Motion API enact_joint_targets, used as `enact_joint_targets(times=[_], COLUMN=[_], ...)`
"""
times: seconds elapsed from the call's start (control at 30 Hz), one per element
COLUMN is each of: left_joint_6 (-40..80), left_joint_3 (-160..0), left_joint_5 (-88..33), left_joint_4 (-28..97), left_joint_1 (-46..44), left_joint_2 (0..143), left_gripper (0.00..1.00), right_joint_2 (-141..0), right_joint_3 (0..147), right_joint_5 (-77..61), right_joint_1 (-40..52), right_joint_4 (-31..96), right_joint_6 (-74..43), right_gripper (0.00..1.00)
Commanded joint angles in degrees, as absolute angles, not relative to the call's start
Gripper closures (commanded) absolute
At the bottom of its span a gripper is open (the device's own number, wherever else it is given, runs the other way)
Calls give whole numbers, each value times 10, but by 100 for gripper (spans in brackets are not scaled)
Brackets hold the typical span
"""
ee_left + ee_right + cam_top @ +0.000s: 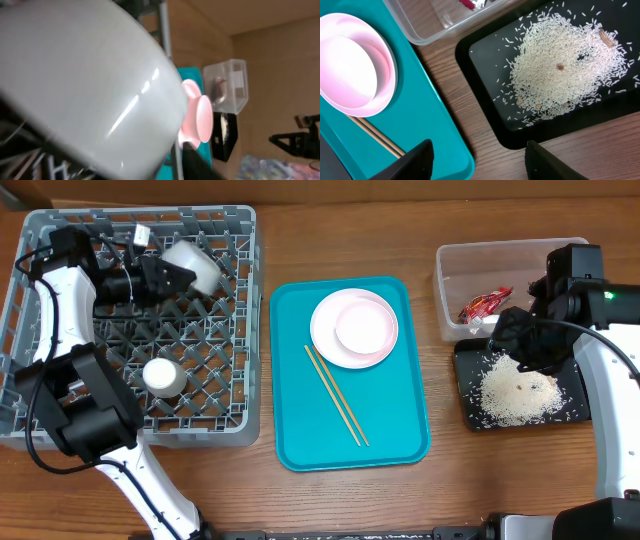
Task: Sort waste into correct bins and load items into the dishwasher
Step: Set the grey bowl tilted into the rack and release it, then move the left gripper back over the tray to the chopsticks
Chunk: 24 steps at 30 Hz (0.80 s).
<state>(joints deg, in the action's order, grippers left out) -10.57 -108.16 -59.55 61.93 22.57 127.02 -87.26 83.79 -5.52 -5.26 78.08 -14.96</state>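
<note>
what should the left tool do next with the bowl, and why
Probably lower the grey bowl a little and settle it between the pegs of the dish rack: the left tool is letting go of it, tilted in the rack's back rows, seemingly not yet seated.

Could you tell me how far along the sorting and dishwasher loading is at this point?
Done: the red wrapper lies in the clear tub, the rice is on the black tray, and the small white cup is in the dish rack.
In hand: the left gripper is letting go of the grey bowl in the rack.
Left: the white plate, pinkish bowl and chopsticks wait on the teal tray. The right gripper is open.
</note>
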Motion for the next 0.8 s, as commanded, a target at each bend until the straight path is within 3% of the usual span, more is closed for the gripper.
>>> enact_joint_targets(times=[0.0,0.37,0.43,0.77], left_joint_6=[-107,-91,-79,-16], left_joint_3=[-1091,-1101,-1101,-1101], left_joint_5=[-531,-439,-411,-319], left_joint_4=[630,640,634,678], left_joint_1=[234,248,248,212], left_joint_2=[1277,1191,1156,1000], left_gripper=[46,14,0,0], right_joint_2=[-868,-868,-868,-868], right_joint_3=[844,844,844,844], right_joint_5=[-50,-49,-49,-24], right_joint_1=[-55,-55,-55,-55], right_joint_4=[780,781,781,793], right_joint_6=[-146,-146,-146,-146], right_gripper=[39,39,39,40])
